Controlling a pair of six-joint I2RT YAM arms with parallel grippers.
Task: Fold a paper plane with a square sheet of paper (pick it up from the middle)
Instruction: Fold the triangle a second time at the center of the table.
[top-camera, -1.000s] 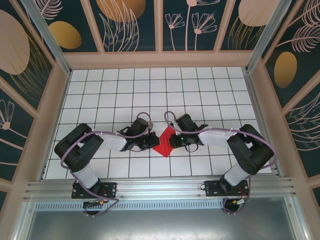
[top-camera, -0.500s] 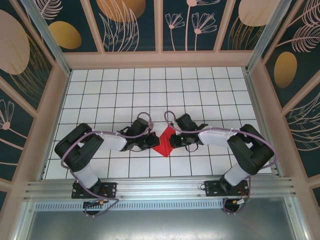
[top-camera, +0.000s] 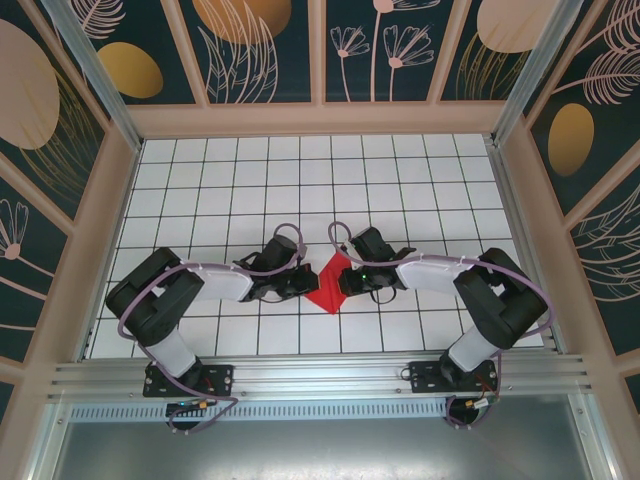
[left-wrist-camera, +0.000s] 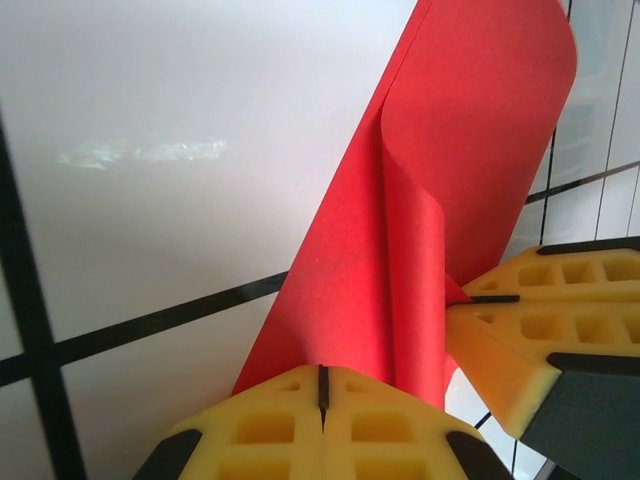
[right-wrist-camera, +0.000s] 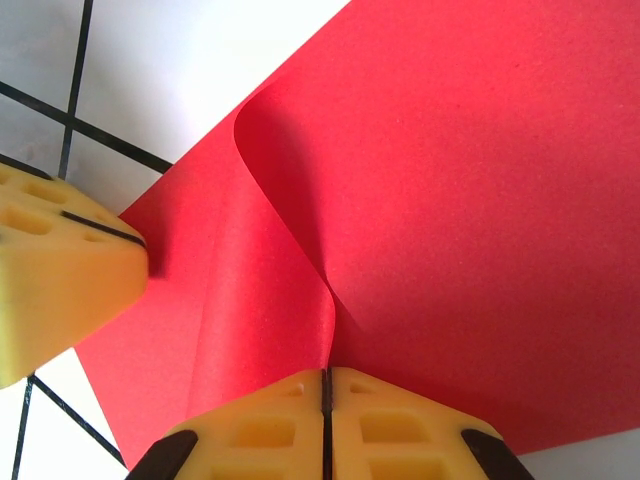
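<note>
Top view: one red sheet of paper lies near the worktop's near edge, midway between its sides. The left gripper and right gripper flank it, and open tiles reach the far edge.
Left wrist: the left jaws are pressed together over the curled sheet's flat part.
Right wrist: the right jaws are slightly open around the sheet's edge.

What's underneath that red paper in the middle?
White gridded tabletop shows around the red paper; the patch directly beneath it is covered, so I cannot tell more.
</note>
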